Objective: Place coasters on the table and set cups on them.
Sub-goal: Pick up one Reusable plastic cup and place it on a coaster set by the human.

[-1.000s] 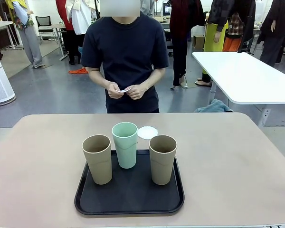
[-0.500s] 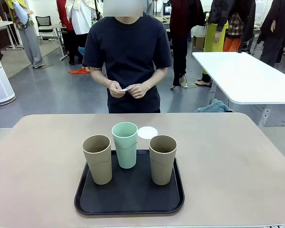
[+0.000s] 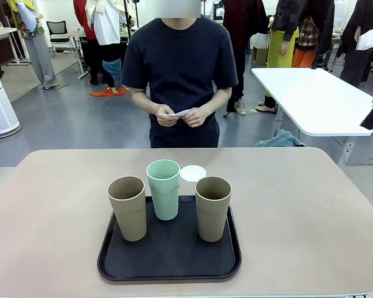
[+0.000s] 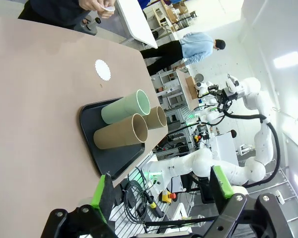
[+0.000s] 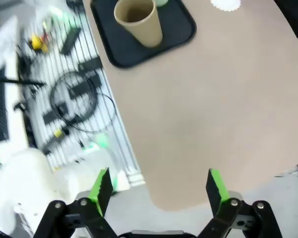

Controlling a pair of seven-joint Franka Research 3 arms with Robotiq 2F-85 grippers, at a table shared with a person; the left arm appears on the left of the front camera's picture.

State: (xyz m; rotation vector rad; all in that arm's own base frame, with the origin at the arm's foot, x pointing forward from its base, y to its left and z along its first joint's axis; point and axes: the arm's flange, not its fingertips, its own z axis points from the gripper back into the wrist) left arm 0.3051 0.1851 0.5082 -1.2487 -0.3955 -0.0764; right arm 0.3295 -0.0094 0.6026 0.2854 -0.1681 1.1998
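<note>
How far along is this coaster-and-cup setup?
Done: one coaster lies on the table, just behind the tray. In hand: the person's hands hold a thin white piece, likely another coaster. Left: the green cup, the left brown cup and the right brown cup stand on the tray, none on a coaster. The left gripper and right gripper are open and empty.

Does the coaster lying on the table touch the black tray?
Apart. The left wrist view shows a strip of bare table between the coaster and the near edge of the tray.
</note>
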